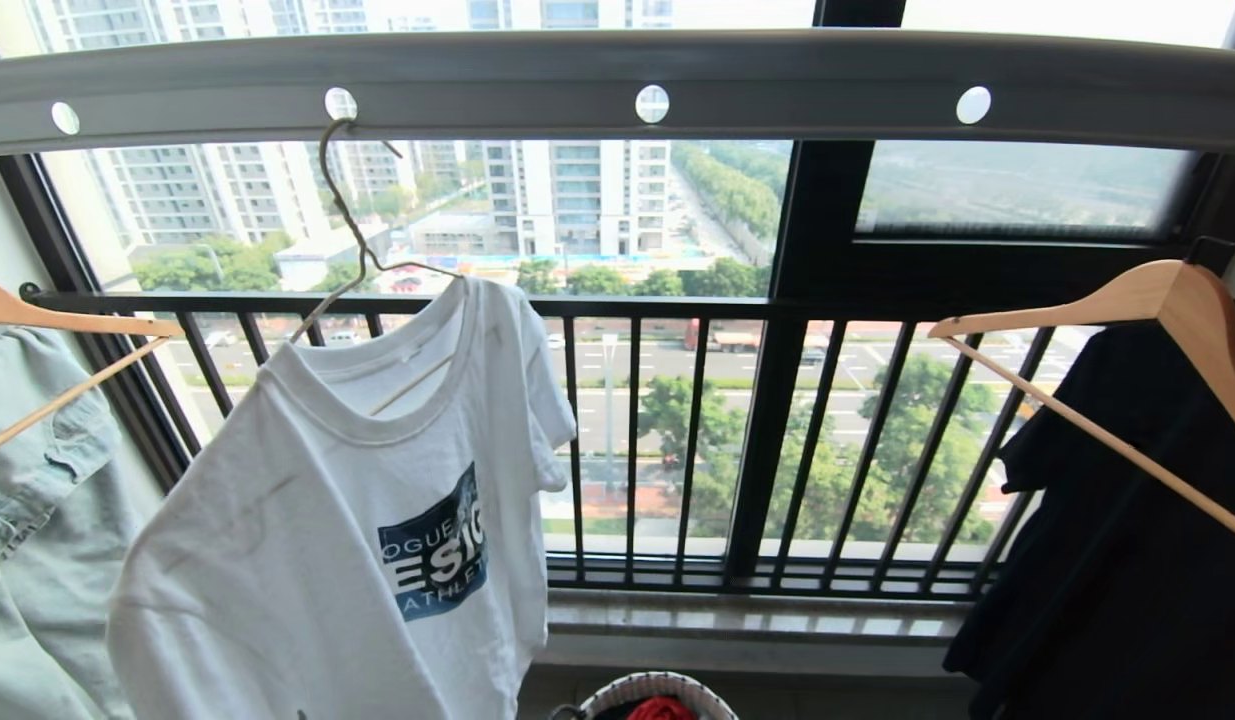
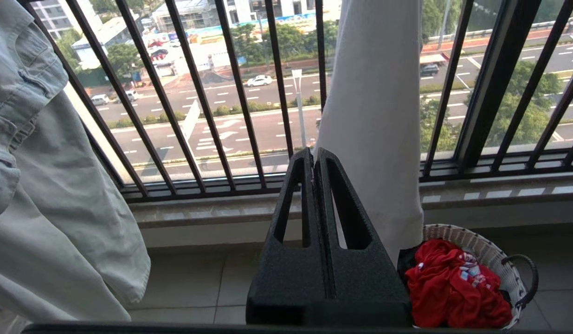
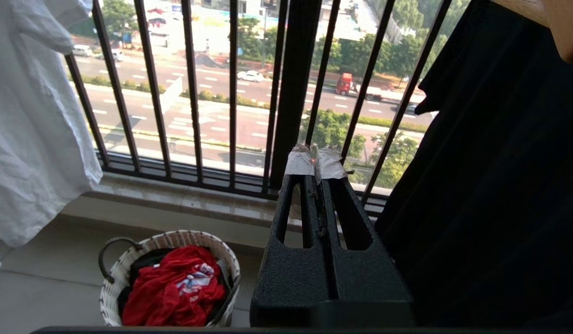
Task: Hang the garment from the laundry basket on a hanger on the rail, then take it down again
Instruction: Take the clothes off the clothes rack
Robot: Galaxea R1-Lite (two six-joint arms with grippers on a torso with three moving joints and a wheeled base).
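Head camera faces the window from high up, close under the rail (image 1: 617,85); both wrist cameras sit lower, facing the railing (image 2: 240,88), sharing the basket (image 3: 128,260) below.

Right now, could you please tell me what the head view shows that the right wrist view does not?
Only the head view shows the rail, the wire hanger hooked through it, the T-shirt's logo and the denim garment. Only the right wrist view shows the right gripper, jaws shut on nothing. Both show the white T-shirt, the laundry basket with red cloth, and the black garment.
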